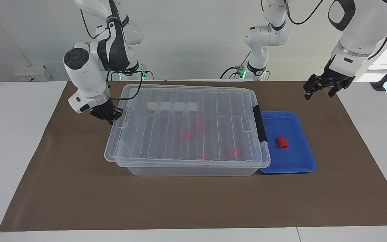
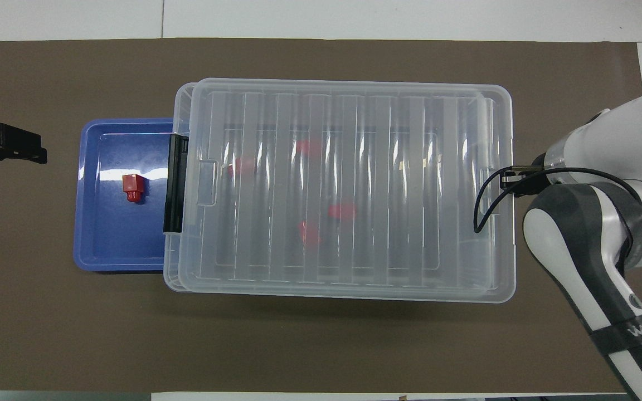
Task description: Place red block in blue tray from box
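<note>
A small red block [image 1: 283, 142] [image 2: 132, 188] lies in the blue tray [image 1: 301, 163] [image 2: 103, 245], which sits beside the box [image 1: 193, 170] at the left arm's end. The box's clear ribbed lid [image 1: 186, 101] [image 2: 354, 111] lies on top of it, its black latch [image 1: 260, 123] next to the tray. My right gripper [image 1: 108, 115] is shut, tips against the lid's edge at the right arm's end; whether it pinches the lid I cannot tell. My left gripper [image 1: 318, 94] [image 2: 3, 147] hangs open and empty over the mat, off the tray's end.
Several red pieces [image 1: 186, 134] [image 2: 343, 211] show through the lid inside the box. A brown mat [image 1: 193, 201] covers the table under everything. In the overhead view the right arm's gripper shows at the lid's edge.
</note>
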{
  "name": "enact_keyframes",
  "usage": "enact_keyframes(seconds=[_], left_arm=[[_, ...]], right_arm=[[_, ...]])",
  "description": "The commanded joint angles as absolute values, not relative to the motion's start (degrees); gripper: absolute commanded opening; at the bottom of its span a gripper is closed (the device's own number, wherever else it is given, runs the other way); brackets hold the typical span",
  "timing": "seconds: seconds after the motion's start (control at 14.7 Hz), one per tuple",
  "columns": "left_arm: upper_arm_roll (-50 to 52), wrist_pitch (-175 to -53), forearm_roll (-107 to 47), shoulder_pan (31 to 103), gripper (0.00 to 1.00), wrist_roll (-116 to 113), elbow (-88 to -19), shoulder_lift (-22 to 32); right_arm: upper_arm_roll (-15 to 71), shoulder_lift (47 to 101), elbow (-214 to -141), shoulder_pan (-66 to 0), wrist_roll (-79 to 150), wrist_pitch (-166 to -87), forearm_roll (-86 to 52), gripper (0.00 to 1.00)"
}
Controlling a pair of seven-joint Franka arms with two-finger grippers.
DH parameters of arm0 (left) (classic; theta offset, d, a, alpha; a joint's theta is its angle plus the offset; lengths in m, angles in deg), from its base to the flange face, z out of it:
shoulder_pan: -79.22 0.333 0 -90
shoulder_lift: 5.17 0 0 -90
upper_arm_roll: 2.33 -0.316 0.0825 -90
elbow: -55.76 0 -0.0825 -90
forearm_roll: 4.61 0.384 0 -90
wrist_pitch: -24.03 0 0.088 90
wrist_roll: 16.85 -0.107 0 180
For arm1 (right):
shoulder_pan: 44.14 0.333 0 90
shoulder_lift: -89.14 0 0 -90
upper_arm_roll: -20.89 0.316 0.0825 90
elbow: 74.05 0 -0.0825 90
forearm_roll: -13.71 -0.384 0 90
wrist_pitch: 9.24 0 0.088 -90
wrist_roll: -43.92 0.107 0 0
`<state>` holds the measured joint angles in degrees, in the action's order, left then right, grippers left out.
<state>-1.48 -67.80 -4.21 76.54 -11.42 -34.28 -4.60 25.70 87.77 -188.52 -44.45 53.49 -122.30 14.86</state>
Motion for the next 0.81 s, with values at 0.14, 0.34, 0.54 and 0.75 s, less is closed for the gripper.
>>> enact_keyframes(seconds=[0.14,0.34,0.54,0.75], left_arm=[[-1.18,-67.02,-4.08,77.11,1.0,-12.02,-34.86,-5.69],[-1.18,-67.02,-4.08,77.11,1.0,-12.02,-34.86,-5.69],[-1.18,-67.02,-4.08,77.11,1.0,-12.02,-34.86,-5.69],[-1.18,-67.02,-4.08,77.11,1.0,-12.02,-34.86,-5.69]], right_arm=[[26.16,88.52,-189.72,-44.67,54.56,-123.5,13.98,0.0],[26.07,88.52,-189.45,-44.76,53.07,-122.53,13.98,0.0],[25.55,88.17,-186.65,-44.93,52.1,-118.76,14.86,0.16],[25.37,88.17,-185.85,-44.93,51.75,-117.52,15.03,0.34]])
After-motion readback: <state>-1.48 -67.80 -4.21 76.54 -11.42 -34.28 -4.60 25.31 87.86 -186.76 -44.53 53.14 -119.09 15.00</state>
